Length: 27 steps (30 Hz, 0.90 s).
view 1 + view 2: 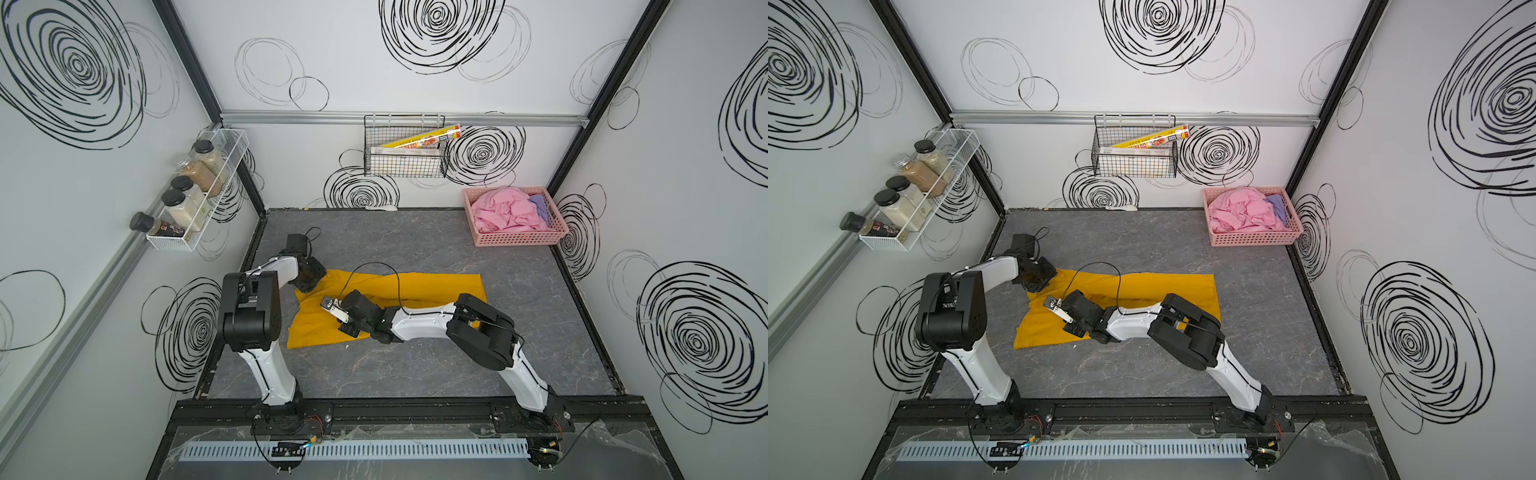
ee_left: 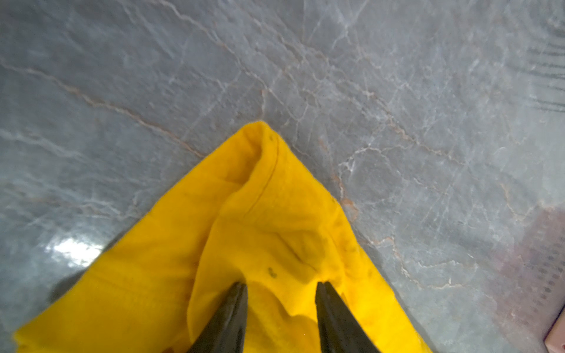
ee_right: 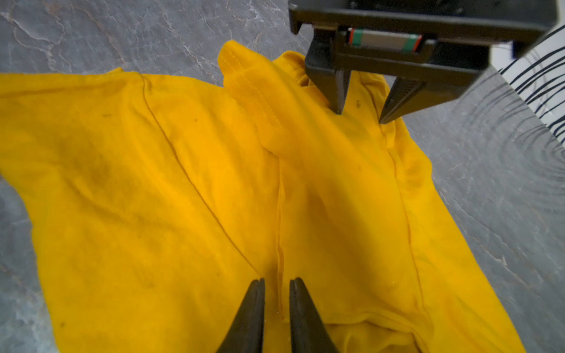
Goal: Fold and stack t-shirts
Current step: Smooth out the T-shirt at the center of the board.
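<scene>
On the table (image 1: 415, 374), about midway, the yellow shirt (image 1: 436, 286) lies spread in a long, partly folded strip. The pink shirt (image 1: 503, 210) and purple shirt (image 1: 539, 208) sit crumpled in the basket (image 1: 519, 241) at the far right corner.

The left gripper (image 2: 279, 287) stands at the yellow shirt's far left end, by a pointed sleeve or corner. Its jaws are apart and its tips rest on the cloth, with a small bunch between them. The right gripper (image 3: 276, 282) is low over the shirt nearer the middle. Its jaws are almost together, with a raised fold edge running between them. I cannot tell whether they pinch it.

The shirt looks light, limp and thin. It will likely sag and drag, and a layer may slip free if only the top sheet is caught. I would take it at corners, hems or seams, where the stitching gives some bite, and pinch both layers of a fold.

I see no print or label on the yellow shirt. The yellow box (image 1: 424, 139) in the wire rack (image 1: 405, 166) has printing, too small to read. So do the jars (image 1: 183, 203) on the left wall.
</scene>
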Tool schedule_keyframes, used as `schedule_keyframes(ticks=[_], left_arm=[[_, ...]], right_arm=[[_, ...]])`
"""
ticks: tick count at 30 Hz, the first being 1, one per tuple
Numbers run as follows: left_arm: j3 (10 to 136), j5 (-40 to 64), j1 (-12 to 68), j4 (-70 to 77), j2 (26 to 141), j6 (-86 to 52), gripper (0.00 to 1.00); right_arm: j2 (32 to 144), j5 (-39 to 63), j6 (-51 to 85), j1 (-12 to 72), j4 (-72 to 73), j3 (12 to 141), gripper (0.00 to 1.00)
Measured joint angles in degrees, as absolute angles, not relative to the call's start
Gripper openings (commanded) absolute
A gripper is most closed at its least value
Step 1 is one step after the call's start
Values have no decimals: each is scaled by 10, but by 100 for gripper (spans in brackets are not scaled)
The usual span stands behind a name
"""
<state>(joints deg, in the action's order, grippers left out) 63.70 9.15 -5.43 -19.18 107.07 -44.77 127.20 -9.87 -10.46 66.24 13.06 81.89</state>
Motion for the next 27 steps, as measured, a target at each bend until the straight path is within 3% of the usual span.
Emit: schedule_keyframes(ticks=[3,15,27], left_arm=[[637,92,-55,-192,1071,-448,44],[637,97,-56,-193,1070,-448,43],[628,98,-57,-194,1064,-448,42]], right_arm=[[1278,-97,-100,662,129,824,20],[1297,-92,-91,662,119,838,1],[1285,-97,-90,662,93,833,0]])
